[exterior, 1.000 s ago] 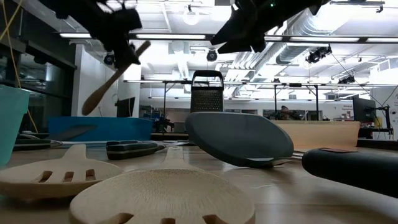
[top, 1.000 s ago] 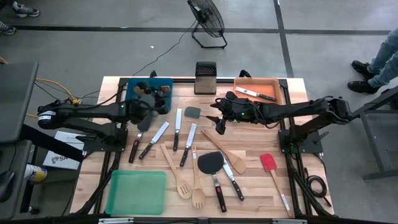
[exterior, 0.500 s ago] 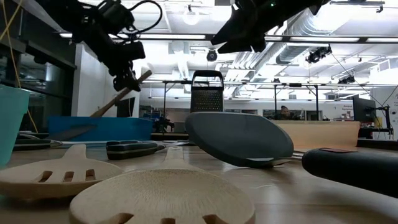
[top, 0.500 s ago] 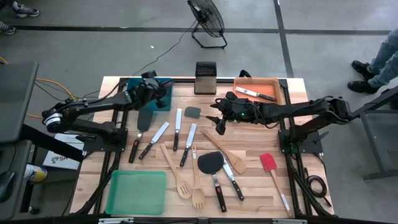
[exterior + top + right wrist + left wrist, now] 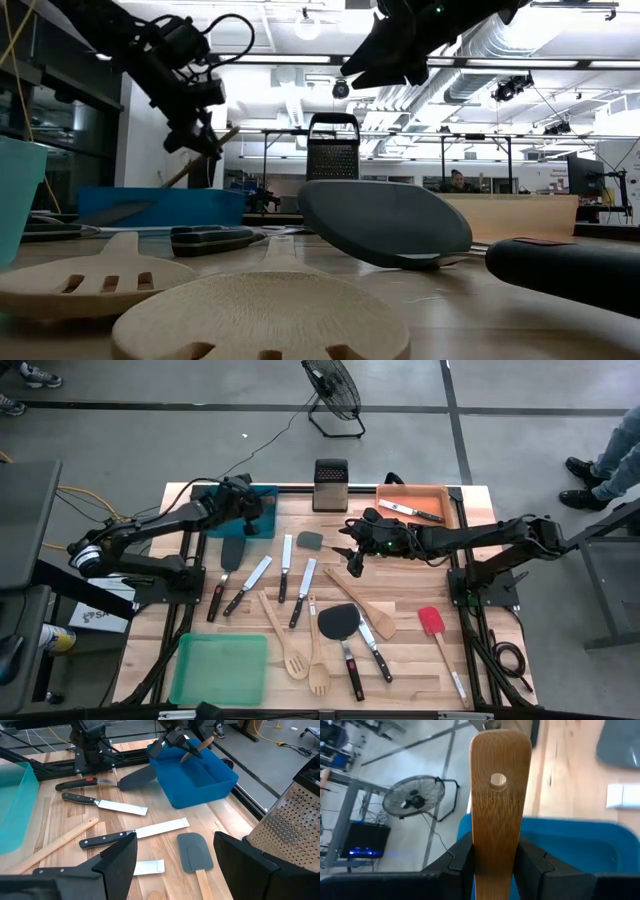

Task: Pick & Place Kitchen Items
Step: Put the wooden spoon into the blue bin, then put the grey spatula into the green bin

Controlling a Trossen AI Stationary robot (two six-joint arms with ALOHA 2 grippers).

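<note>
While my left gripper (image 5: pixel 492 857) pinched a wooden utensil (image 5: pixel 498 795) over the blue tray (image 5: pixel 262 520), I was placing it. Next I judged a lowering and release were needed; its head end was probably already inside. My right gripper (image 5: pixel 172 857) hung spread above mid-table.

My left gripper (image 5: pixel 243 503) holds a wooden spoon (image 5: pixel 500 795) over the blue tray (image 5: pixel 262 525). Right of that tray stands the grater (image 5: pixel 329 484); my right gripper (image 5: pixel 352 563) hangs farther right.

You see blue tray (image 5: pixel 262 510) at tabletop (image 5: pixel 480 650) far left, orange tray (image 5: pixel 392 495) far right, green tray (image 5: pixel 220 668) near left; box grater (image 5: pixel 330 484) upright between far trays; floor fan (image 5: pixel 335 395) beyond.
</note>
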